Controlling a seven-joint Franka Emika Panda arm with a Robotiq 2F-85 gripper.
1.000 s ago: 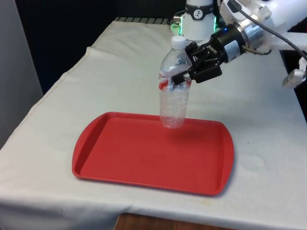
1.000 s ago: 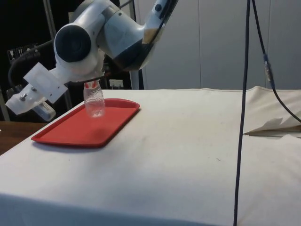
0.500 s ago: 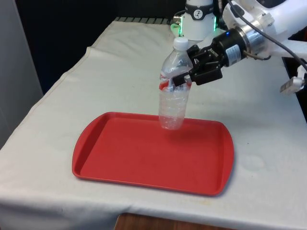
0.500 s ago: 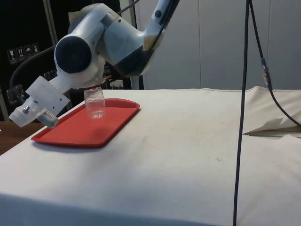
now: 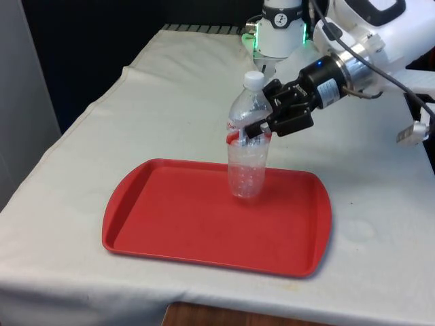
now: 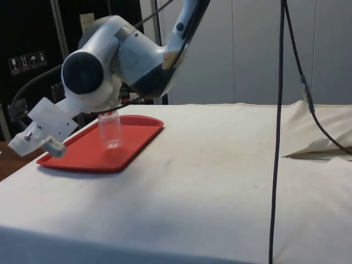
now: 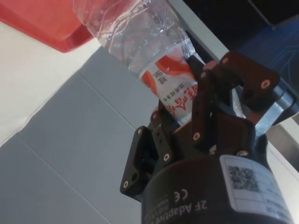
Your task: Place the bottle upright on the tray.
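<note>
One red tray (image 5: 183, 224) lies on the white-clothed table (image 5: 102, 136), near the table's front edge, its long side running across the front view. Moving downward, a clear plastic bottle (image 5: 247, 166) with a white cap and a red-and-white label stands close to upright over the tray's far rim, at about 1 o'clock from the tray's middle in the front view. Its base sits at or just above the tray floor; contact cannot be judged. From the bottle's 2 o'clock side the black gripper (image 5: 262, 121) reaches in, its fingers clamped on the labelled band just below the bottle's shoulder.

From the side camera, the tray (image 6: 82, 151) shows at the left of the table, with the bottle's lower half (image 6: 110, 131) hanging below the arm's white wrist housing, over the tray's middle.

At the wrist, the gripper (image 7: 187, 105) grips the bottle (image 7: 140, 37) across its red-printed label, with a corner of the tray (image 7: 42, 23) beyond it.
</note>
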